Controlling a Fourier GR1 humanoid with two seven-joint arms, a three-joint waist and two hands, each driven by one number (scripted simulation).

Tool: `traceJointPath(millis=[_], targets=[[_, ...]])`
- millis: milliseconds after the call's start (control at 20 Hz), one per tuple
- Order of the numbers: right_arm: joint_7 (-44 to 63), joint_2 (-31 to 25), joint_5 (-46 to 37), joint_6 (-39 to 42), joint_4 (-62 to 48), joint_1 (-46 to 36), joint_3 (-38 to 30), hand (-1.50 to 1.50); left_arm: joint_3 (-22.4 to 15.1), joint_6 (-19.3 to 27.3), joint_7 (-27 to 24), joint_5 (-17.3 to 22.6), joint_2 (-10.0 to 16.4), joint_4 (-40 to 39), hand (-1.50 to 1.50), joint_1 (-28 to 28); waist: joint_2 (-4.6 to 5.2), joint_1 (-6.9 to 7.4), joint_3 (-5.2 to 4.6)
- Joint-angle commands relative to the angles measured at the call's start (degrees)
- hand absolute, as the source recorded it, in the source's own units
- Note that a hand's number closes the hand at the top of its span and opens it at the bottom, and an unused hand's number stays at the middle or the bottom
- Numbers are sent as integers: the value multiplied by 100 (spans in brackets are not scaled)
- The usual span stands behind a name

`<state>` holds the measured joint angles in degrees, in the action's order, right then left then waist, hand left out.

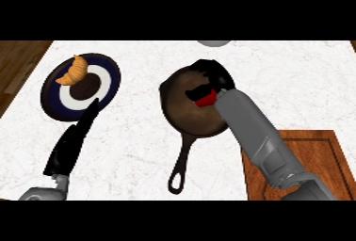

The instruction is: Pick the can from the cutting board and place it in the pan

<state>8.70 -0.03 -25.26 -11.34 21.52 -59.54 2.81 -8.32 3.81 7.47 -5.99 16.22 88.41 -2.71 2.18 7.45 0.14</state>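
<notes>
White marble table (139, 155) carries the pan (182, 113), and over its bowl your right hand (215, 77) is curled round the can (206, 100). Only a red sliver of the can shows under the hand, so you cannot tell which way its long axis runs. Your left hand (69, 146) rests open at lower left, fingers straight.

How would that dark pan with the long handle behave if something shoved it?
Probably heavy for its size: the pan looks like thick dark iron, so it should stay stiff. It sits flat on the counter, so tipping seems unlikely. Shoved at its handle, it would likely swivel rather than slide straight.
</notes>
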Motion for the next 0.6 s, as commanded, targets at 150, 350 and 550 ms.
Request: traceJointPath(millis=[150, 350, 550], targets=[[-1038, 3, 1027, -1023, 67, -93, -419, -150, -83, 38, 4, -69, -132, -55, 0, -92, -15, -2, 3], [-1486, 3, 1524, -1701, 25, -89, -752, -150, 80, 28, -77, -10, -56, -153, 0, -10, -18, -87, -3], [-1589, 3, 1874, -2361, -52, -153, -1169, -150, 239, 51, -28, 7, 100, 110, 0, 252, -97, -271, -5]])
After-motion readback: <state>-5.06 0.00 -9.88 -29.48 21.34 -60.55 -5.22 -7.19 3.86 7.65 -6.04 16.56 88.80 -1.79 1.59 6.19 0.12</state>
